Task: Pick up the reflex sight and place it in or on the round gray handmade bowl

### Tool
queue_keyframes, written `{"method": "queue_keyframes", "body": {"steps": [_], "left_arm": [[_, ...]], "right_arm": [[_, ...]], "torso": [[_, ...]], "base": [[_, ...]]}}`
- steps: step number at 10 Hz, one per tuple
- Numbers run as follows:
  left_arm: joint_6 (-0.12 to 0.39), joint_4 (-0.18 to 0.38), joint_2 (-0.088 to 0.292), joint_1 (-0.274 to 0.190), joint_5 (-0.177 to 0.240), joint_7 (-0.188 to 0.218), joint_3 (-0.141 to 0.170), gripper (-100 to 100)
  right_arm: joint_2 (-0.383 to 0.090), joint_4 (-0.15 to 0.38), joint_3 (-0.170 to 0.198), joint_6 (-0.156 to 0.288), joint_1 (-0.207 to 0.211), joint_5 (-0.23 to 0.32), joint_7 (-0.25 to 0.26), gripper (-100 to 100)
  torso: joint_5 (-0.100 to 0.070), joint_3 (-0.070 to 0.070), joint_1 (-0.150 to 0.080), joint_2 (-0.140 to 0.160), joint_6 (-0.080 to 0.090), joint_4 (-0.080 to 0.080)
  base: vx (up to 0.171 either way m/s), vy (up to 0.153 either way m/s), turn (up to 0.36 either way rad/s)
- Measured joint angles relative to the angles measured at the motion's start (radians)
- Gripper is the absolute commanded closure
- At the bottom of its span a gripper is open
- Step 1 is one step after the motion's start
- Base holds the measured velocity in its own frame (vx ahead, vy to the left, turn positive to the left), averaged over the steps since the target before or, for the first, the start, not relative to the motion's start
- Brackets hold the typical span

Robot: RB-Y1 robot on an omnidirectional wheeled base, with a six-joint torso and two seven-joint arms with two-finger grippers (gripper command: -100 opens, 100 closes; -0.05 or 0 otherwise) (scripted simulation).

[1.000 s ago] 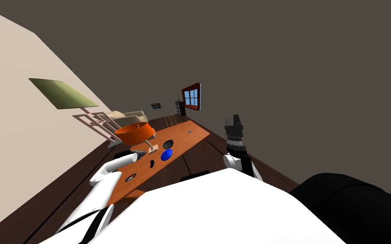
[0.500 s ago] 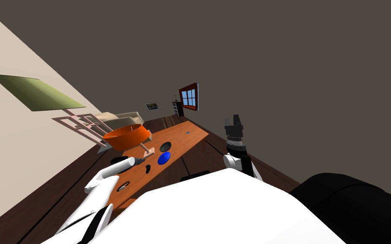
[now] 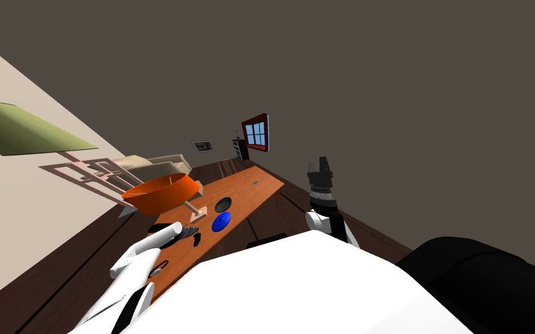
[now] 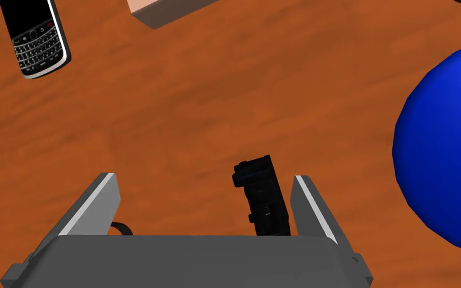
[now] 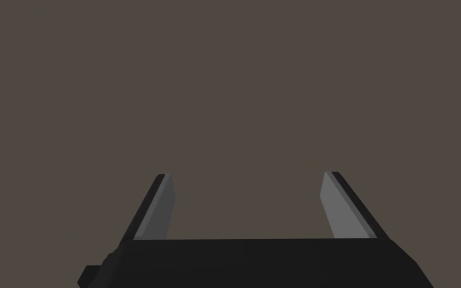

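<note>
The sight [image 4: 262, 200] lies flat on the worktop [image 4: 174, 110], its long axis running along the fingers, inside your left claw [image 4: 204, 176], which gapes wide, but close to the finger nearer the blue dish [image 4: 444, 150], so you should centre before closing.

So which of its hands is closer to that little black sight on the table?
Left. The reflex sight lies between the open fingers of the left gripper, close beside one. The right gripper is held up beyond the edge of the table, well away from it, also open.
</note>
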Motion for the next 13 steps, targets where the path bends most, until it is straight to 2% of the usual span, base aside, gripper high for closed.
{"method": "queue_keyframes", "body": {"steps": [2,3,4,5,6,9,10,11,13], "left_arm": [[0.038,0.045,0.006,-0.017,0.007,0.029,0.011,-100],[0.023,0.152,0.008,-0.048,0.019,0.034,0.018,-100],[0.016,0.188,0.008,-0.049,0.026,0.035,0.024,-100],[0.051,0.141,0.0,-0.015,0.024,0.052,0.029,-100],[0.066,0.117,0.0,-0.008,0.025,0.058,0.031,-100],[0.121,0.151,-0.014,0.009,0.039,0.113,0.057,-100],[0.126,0.152,-0.014,0.009,0.039,0.117,0.057,0],[0.126,0.152,-0.014,0.009,0.039,0.117,0.057,-100],[0.11,0.144,-0.035,0.023,0.033,0.116,0.056,-100]], "right_arm": [[0.0,0.0,0.0,0.0,0.0,0.0,0.0,0],[0.0,0.0,0.0,0.0,0.0,0.0,0.0,0],[0.0,0.0,0.0,0.0,0.0,0.0,0.0,0],[0.0,0.0,0.0,0.0,0.0,0.0,0.0,0],[0.0,0.0,0.0,0.0,0.0,0.0,0.0,0],[0.0,0.0,0.0,0.0,0.0,0.0,0.0,0],[0.0,0.0,0.0,0.0,0.0,0.0,0.0,0],[0.0,0.0,0.0,0.0,0.0,0.0,0.0,0],[0.0,0.0,0.0,0.0,0.0,0.0,0.0,0]], "torso": [[-0.001,0.0,-0.001,0.0,0.0,0.0],[0.0,0.0,0.0,0.0,0.0,0.0],[0.0,0.0,0.0,0.0,0.0,0.0],[0.0,0.001,-0.001,0.002,0.0,0.0],[-0.001,0.001,-0.001,0.002,0.0,0.001],[0.0,0.0,0.0,0.0,0.0,0.0],[0.0,0.001,0.0,0.001,0.0,0.0],[-0.001,0.001,-0.001,0.002,0.0,0.001],[0.0,0.0,0.0,0.001,0.0,0.0]], "base": [[0.043,0.001,-0.073],[0.039,0.014,-0.025],[0.02,0.006,0.004],[0.002,0.0,0.01],[0.031,0.006,-0.086],[0.041,0.014,-0.028],[0.0,0.0,0.0],[0.034,0.022,0.05],[0.04,0.025,0.02]]}}
